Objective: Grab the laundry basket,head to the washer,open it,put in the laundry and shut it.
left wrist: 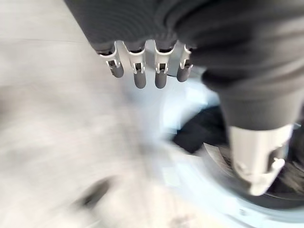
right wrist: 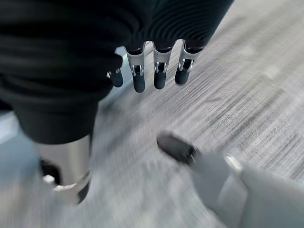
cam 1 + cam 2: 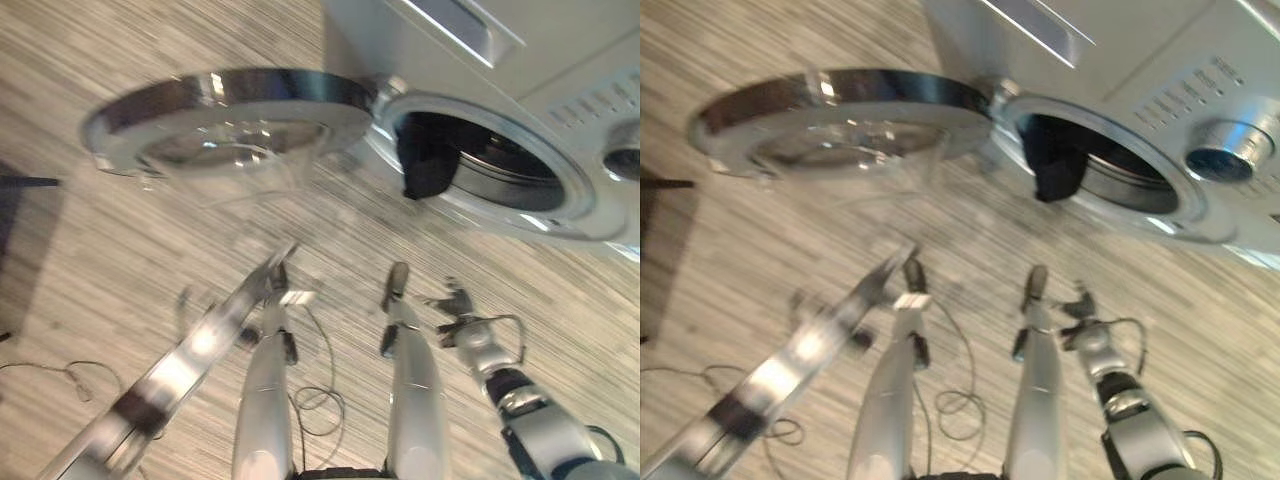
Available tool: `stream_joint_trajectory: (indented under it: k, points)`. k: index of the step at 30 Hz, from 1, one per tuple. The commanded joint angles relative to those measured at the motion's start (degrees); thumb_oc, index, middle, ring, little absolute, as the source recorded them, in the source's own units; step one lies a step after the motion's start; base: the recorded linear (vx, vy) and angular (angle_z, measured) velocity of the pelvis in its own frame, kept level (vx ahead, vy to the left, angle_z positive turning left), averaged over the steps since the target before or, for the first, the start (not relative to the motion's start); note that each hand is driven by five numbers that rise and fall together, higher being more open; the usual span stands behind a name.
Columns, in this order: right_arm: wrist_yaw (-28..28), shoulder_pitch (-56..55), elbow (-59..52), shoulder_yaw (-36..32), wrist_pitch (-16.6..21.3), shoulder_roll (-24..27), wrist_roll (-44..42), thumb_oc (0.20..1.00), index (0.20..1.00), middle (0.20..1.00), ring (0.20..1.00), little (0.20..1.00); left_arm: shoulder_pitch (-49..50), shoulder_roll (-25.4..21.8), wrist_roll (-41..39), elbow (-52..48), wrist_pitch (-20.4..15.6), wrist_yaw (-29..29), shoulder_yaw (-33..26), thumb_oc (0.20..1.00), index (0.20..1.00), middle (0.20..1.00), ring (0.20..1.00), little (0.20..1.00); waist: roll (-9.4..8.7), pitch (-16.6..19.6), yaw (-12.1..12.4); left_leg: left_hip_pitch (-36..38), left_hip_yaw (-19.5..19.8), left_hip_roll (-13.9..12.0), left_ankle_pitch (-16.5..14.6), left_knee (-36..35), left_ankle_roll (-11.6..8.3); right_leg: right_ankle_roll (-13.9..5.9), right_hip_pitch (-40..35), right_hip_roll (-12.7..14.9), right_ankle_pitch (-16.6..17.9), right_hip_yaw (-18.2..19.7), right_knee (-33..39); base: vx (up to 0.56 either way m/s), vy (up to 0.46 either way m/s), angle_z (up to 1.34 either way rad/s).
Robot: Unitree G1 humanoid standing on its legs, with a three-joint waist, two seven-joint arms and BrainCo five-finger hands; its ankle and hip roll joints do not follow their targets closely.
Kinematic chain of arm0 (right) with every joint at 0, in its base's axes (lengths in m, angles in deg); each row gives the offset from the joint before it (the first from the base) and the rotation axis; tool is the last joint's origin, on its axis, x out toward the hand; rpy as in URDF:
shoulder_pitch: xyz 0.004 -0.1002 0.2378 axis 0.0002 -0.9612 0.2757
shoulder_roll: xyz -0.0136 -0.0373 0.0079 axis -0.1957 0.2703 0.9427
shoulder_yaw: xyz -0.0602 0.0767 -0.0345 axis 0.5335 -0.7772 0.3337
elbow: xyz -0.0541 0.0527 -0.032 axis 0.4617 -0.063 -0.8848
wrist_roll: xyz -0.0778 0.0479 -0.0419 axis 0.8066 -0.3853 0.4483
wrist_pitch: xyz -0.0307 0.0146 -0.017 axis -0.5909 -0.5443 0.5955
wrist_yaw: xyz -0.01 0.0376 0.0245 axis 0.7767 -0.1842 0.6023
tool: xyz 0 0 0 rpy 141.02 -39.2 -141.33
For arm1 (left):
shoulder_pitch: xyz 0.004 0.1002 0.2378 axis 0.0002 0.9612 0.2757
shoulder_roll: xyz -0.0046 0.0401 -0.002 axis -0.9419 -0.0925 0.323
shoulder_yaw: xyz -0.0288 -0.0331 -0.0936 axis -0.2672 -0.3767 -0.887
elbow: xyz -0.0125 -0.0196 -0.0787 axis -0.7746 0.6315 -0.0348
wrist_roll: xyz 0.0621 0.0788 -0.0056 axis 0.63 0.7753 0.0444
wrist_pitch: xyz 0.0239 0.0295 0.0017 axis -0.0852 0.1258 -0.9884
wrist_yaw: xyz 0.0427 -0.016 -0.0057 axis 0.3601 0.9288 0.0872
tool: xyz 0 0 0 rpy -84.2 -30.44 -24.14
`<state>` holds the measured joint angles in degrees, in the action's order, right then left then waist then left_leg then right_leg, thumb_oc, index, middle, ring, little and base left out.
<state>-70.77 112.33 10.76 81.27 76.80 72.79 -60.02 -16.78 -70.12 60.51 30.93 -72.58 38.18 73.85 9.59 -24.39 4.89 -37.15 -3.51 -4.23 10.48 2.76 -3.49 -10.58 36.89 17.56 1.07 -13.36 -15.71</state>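
Right hand (image 3: 462,318) hung low over the striped floor (image 3: 120,260), nearest the camera on the right side, fingers (image 2: 159,71) loosely extended with the thumb apart, holding nothing. In its wrist view those fingers pointed at bare floor.

Left hand (image 1: 142,57) was also empty, fingers (image 1: 139,76) straight in a row, thumb (image 1: 259,161) set apart; past them the wrist view showed the washer's opening with dark cloth in it. In the head views the left arm ran up from the lower left as a smeared streak, and the hand itself could not be made out there.

Farther out, the washer door (image 3: 230,115) stood swung wide open to the left, its chrome ring and glass bowl facing the floor side, hinged at the left of the drum mouth.

Beyond it, the white washer (image 3: 1120,60). Dark laundry (image 3: 428,165) sat in the drum opening (image 3: 505,165), draped over the left part of the rim, partly hanging out. A round dial (image 3: 1230,148) showed on the panel to the right.
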Motion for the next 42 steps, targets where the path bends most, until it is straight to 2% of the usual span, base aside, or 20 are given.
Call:
stream_joint_trajectory:
  k: [1, 2, 5, 11, 24, 25, 29, 34, 42]
  points:
    - [0.08, 9.42, -0.3, -0.31, 1.35, -0.47, -7.45, 1.0, 1.0, 1.0, 1.0, 1.0, -16.66, 8.48, 0.56, 4.51, -1.9, -2.18, -0.28, 1.0, 1.0, 1.0, 1.0, 1.0, -3.23, -5.0, -1.66, -3.53, 3.66, -5.5, -8.41, 7.15, -4.96, -0.59, 3.52, -1.66, 2.4, -3.2, 5.02, -0.02, 0.051, 0.44]
    - [-0.12, 9.92, 0.15, 0.05, 1.47, -0.4, -7.58, 1.0, 1.0, 1.0, 1.0, 1.0, -16.44, 8.55, 0.62, 4.28, -1.81, -2.21, -0.66, 1.0, 1.0, 1.0, 1.0, 1.0, -3.14, -5.12, -1.93, -3.57, 3.69, -5.49, -8.43, 7.18, -4.95, -0.6, 3.52, -1.65, 2.41, -3.23, 5.01, -0.03, 0.074, 0.25]
    - [0.44, 17.06, 4.85, -0.93, 1.29, 5.75, -9.47, 1.0, 1.0, 1.0, 1.0, 1.0, -11.56, 10.8, 0.3, 3.37, -2.27, -1.18, -4.43, 1.0, 1.0, 1.0, 1.0, 1.0, -0.73, -5.37, 1.23, -5.6, 3.93, -4.29, -7.93, 6.67, -4.67, -1.14, 5.13, -0.55, 2.57, -3.64, 5.16, -0.01, 0.082, 0.12]
    - [-0.87, 21.99, 8.89, -2.49, 1.39, 10.78, -13.96, 1.0, 1.0, 1.0, 1.0, 1.0, -11.48, 13.89, -0.89, 2.3, -2.44, -1.86, -4.35, 1.0, 1.0, 1.0, 1.0, 1.0, 1.31, -5.4, 3.22, -8.96, 4.33, -3.07, -7.37, 6.21, -4.46, -1.49, 8.11, 0.34, 2.43, -3.69, 4.82, 0.0, 0.067, 0.02]
    - [-0.38, 29.95, 13.36, -2.65, 2.04, 19.27, -19.16, 1.0, 1.0, 1.0, 1.0, 1.0, -12.54, 15.49, -3.53, -0.54, -3.51, -1.29, -3.83, 1.0, 1.0, 1.0, 1.0, 1.0, 3.2, -5.39, 4.9, -12.45, 5.31, -1.76, -6.13, 3.85, -4.5, -2.08, 12.1, 1.15, 1.49, -3.67, 4.36, 0.01, 0.027, 0.03]
    - [-0.56, 31.41, 13.24, -2.24, 2.36, 19.54, -20.42, 1.0, 1.0, 1.0, 1.0, 1.0, -12.79, 15.74, -4.19, -0.84, -3.77, -0.91, -4.01, 1.0, 1.0, 1.0, 1.0, 1.0, 3.55, -5.39, 5.58, -12.84, 5.45, -1.73, -5.92, 3.43, -4.46, -2.16, 12.78, 1.24, 1.21, -3.67, 4.06, 0.0, 0.0, 0.0]
    - [-1.0, 33.85, 12.5, -1.8, 3.54, 18.04, -23.26, 1.0, 1.0, 1.0, 1.0, 1.0, -14.29, 17.16, -4.78, -1.25, -4.0, -0.25, -3.49, 1.0, 1.0, 1.0, 1.0, 1.0, 4.1, -5.38, 6.81, -13.77, 5.93, -1.59, -5.85, 3.57, -4.36, -2.12, 14.0, 1.5, 0.44, -3.72, 2.71, 0.01, -0.003, 0.02]
    - [-1.24, 35.61, 11.71, -4.38, 5.23, 10.76, -29.27, 1.0, 1.0, 1.0, 1.0, 1.0, -17.52, 19.55, -5.71, -1.87, -3.93, 0.22, -1.38, 1.0, 1.0, 1.0, 1.0, 1.0, 5.16, -5.38, 8.31, -14.53, 6.41, -1.34, -6.32, 4.62, -4.64, -2.05, 14.04, 1.92, -0.54, -4.4, 1.26, 0.01, -0.015, 0.05]
    - [-1.09, 38.55, 10.73, -6.99, 6.99, 5.08, -35.99, 1.0, 1.0, 1.0, 1.0, 1.0, -18.66, 20.37, -6.74, -2.96, -3.94, 0.64, -0.14, 1.0, 1.0, 1.0, 1.0, 1.0, 6.14, -5.38, 10.79, -16.34, 7.56, -1.1, -6.67, 5.79, -5.14, -2.18, 14.87, 2.36, -1.83, -5.65, -0.97, -0.01, -0.016, 0.08]
